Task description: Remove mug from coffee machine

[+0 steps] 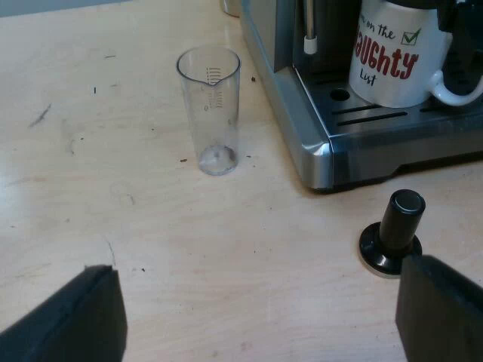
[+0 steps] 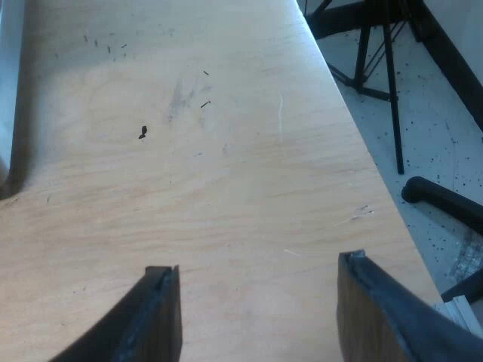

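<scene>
Left pincer [image 1: 258, 265], right pincer [image 2: 256, 264] gaping, empty; white mug [image 1: 396, 56], red lettering, on espresso machine [image 1: 302, 128].

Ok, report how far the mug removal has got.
Nothing looks done: the white mug with red lettering sits on the drip tray of the silver espresso machine. Nothing is in hand: the left gripper hangs open over the wooden table near the black-knobbed tamper, the right gripper open over the table too. Left: reach, grasp and lift the mug out.
</scene>
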